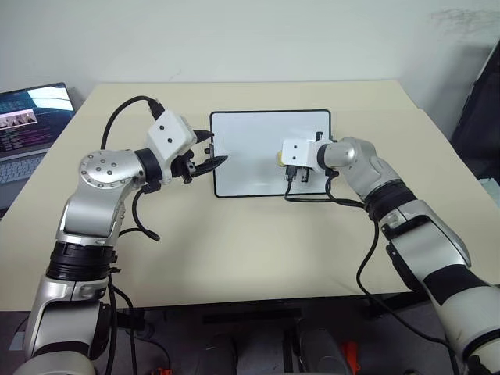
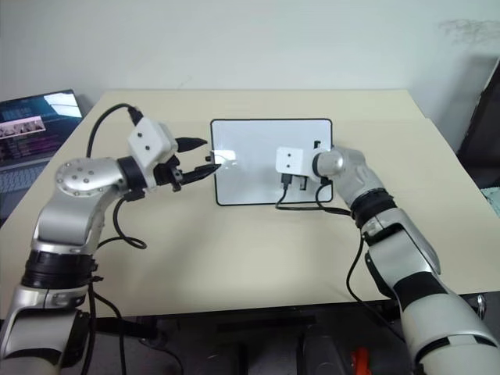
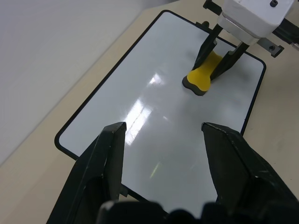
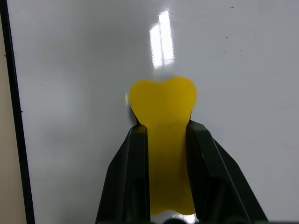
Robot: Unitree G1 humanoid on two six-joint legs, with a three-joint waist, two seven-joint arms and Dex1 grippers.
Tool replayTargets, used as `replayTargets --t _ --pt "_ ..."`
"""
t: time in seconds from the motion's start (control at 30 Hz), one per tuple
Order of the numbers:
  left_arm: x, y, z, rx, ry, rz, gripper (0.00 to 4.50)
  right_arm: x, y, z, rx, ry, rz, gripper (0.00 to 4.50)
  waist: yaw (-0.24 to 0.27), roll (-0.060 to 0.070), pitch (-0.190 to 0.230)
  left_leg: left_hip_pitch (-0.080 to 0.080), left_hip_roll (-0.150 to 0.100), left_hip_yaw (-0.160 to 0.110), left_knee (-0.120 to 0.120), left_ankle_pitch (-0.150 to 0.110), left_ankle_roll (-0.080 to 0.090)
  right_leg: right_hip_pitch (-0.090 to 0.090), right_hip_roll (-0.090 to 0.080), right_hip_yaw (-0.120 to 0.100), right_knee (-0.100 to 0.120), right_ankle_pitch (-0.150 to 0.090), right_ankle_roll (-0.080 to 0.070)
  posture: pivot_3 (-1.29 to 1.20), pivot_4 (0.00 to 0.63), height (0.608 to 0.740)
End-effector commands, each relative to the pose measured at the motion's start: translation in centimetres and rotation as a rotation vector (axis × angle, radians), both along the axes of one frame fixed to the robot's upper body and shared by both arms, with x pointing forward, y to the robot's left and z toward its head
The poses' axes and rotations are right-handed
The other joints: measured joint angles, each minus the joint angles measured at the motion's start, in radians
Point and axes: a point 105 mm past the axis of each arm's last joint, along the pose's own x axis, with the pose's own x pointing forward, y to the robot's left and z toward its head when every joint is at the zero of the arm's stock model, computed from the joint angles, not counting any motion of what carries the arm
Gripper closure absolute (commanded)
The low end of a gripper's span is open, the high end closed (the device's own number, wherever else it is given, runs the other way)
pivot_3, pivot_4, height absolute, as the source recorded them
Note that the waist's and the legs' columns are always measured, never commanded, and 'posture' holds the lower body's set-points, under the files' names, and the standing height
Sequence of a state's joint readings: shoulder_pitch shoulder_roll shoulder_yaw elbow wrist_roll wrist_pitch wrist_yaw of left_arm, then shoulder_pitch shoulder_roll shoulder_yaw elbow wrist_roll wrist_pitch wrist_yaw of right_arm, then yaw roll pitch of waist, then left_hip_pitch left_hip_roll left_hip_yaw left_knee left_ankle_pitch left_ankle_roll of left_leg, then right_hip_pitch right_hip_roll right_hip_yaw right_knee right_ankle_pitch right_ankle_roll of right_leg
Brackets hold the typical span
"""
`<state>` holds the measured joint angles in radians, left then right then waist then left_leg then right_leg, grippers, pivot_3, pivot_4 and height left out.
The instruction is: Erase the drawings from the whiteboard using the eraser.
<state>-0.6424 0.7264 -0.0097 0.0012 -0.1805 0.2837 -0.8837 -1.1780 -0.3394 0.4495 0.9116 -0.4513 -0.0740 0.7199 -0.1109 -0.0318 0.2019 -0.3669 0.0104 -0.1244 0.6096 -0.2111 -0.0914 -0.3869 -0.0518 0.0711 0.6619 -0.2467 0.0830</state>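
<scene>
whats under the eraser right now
The whiteboard: the right claw presses the eraser onto its white surface. The board around it looks clean; any marks beneath the eraser are covered.

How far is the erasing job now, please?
Done: the right gripper holds the eraser, and the whiteboard shows no drawings. In hand: the eraser rests on the board. The open left gripper hovers at its edge. Left: perhaps only lifting away.

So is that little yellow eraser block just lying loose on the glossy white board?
No, the right gripper has its two black fingers clamped on the yellow eraser block, pressing it against the glossy white board.
</scene>
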Motion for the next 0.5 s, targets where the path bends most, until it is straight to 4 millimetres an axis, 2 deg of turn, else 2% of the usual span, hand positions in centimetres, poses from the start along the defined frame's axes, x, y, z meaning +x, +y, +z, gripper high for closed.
replayTargets --t 0.03,0.1,0.17,0.27,0.33,0.43,0.5 --pt "-0.2 0.1 1.7 -0.003 -0.062 0.001 1.71 -0.1 -0.7 2.6 0.095 0.02 -0.018 3.8 0.001 0.0 0.0 0.0 0.0 0.0 0.0 0.0 0.0 0.0 0.0 0.0 0.0 0.0 0.0 0.0 0.15 0.74" --pt "-0.3 0.2 1.7 -0.005 -0.06 0.0 1.71 -1.4 0.1 4.6 0.184 0.043 0.05 3.8 0.003 0.001 0.002 -0.003 0.0 0.0 0.0 0.0 0.0 -0.002 0.0 0.0 0.0 0.0 0.0 0.0 0.15 0.74" --pt "-0.6 0.1 1.6 -0.014 -0.034 -0.016 1.71 -3.3 0.2 5.6 0.195 0.064 0.121 3.8 0.005 0.001 0.002 -0.009 0.0 -0.002 0.0 0.0 0.0 -0.008 0.0 -0.002 -0.001 0.0 0.0 0.0 0.15 0.74" --pt "-2.7 -1.1 0.4 -0.013 0.089 -0.141 1.71 -7.3 -0.1 8.2 0.274 0.085 0.205 3.8 0.01 0.001 0.002 -0.024 0.0 -0.004 0.0 0.0 0.0 -0.022 0.0 -0.003 0.001 0.003 -0.004 0.0 0.15 0.74" --pt "-3.6 -1.8 -0.2 0.005 0.147 -0.2 1.71 -8.9 -1.6 9.9 0.349 0.085 0.18 3.81 0.014 0.002 0.002 -0.033 0.0 -0.007 0.0 -0.001 -0.001 -0.029 0.0 -0.006 0.0 0.002 -0.004 0.0 0.15 0.74" --pt "-3.8 -2.8 -0.4 -0.001 0.173 -0.243 1.71 -8.8 -4.8 11.0 0.389 0.062 0.047 3.81 0.025 0.003 0.002 -0.039 0.0 -0.006 0.0 -0.001 -0.002 -0.035 -0.001 -0.007 0.0 0.001 -0.004 0.0 0.15 0.74" --pt "-3.6 -3.7 -0.4 -0.007 0.177 -0.274 1.71 -8.3 -8.0 11.3 0.424 0.054 -0.088 3.81 0.032 0.003 0.002 -0.039 0.0 -0.006 0.0 -0.001 -0.001 -0.034 -0.001 -0.007 -0.002 0.001 -0.004 0.0 0.15 0.74"
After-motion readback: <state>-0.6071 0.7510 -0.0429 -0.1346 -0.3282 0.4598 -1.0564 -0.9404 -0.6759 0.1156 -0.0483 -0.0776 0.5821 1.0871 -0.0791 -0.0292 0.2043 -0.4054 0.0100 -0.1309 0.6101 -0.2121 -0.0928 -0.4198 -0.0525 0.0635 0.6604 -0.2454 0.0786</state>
